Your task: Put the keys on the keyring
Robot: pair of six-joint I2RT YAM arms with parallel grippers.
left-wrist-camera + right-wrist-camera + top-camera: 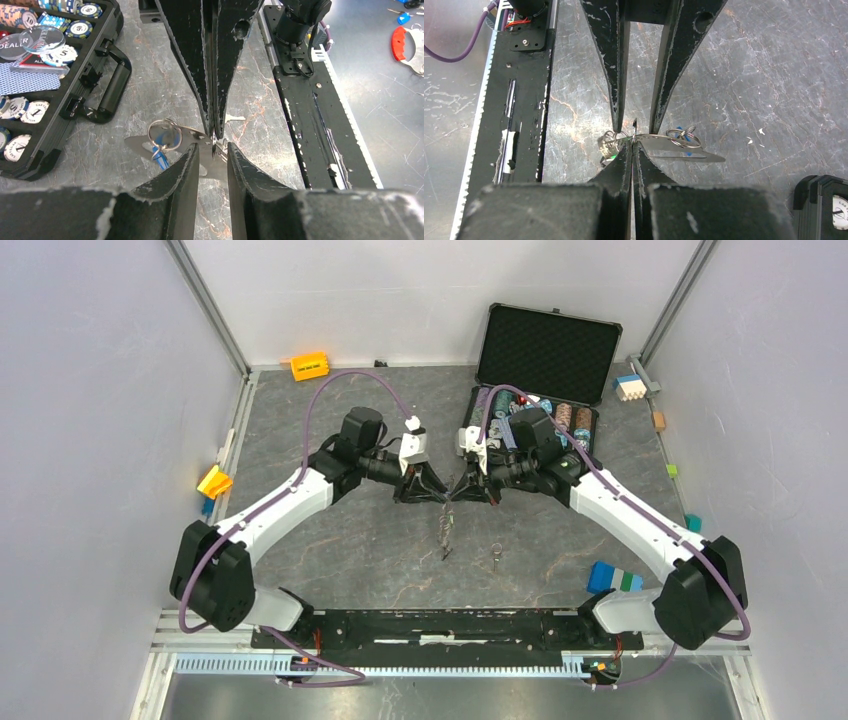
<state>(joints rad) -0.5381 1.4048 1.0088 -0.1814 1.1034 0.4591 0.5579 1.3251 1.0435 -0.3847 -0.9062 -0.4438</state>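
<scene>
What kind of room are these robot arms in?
Probably a robot test booth, not a home. Plain white walls with metal frame rails box in a grey marbled table, and two arms are bolted to a black rail at its edge. Scattered props, like a poker chip case, suggest practice tasks.

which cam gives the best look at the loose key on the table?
Top external: the loose key lies in the open on the table, right of the hanging chain, nothing covering it. Left wrist shows only a sliver past the fingers. Right wrist doesn't show it.
</scene>
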